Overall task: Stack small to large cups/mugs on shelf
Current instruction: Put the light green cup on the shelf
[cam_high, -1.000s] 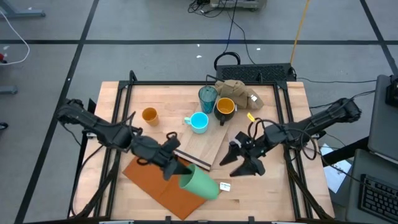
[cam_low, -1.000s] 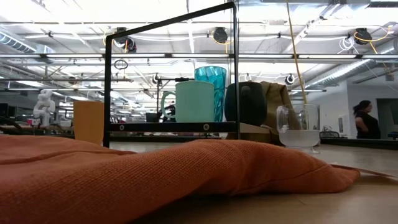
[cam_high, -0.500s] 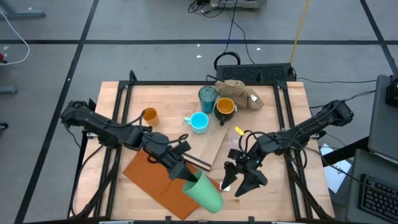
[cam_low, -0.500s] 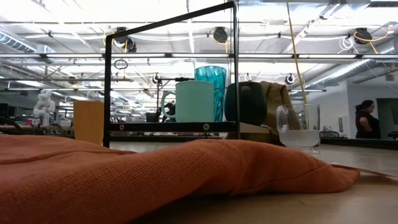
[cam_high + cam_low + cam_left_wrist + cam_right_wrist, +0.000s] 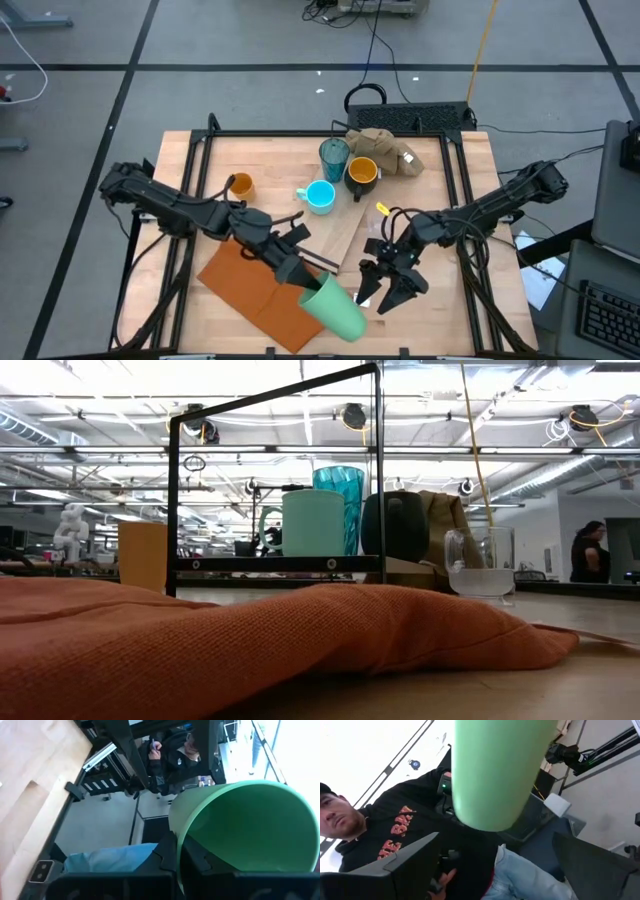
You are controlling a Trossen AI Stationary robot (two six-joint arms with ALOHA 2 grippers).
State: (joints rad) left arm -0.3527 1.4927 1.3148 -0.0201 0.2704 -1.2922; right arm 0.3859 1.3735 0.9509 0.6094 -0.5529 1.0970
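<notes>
The left gripper (image 5: 298, 277) is clamping shut on the rim of the green cup (image 5: 335, 309), holding it tilted over the near edge of the orange sheet (image 5: 245, 287). Just to its right, the right gripper (image 5: 385, 295) is hanging with fingers spread wide, gripping nothing, beside the cup's base. Beyond both grippers, the shelf (image 5: 330, 235) is lying flat, with the blue mug (image 5: 319, 196), teal tumbler (image 5: 334, 157) and dark mug (image 5: 361, 173) standing at its far end.

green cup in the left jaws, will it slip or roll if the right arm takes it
The green cup looks smooth and thin-walled, so probably light but slippery. The left gripper pinches only its rim, leaving it tilted, so a nudge may pivot it. Its round, tapered body would likely roll in a curve if dropped. The right gripper waits open beside it.
</notes>
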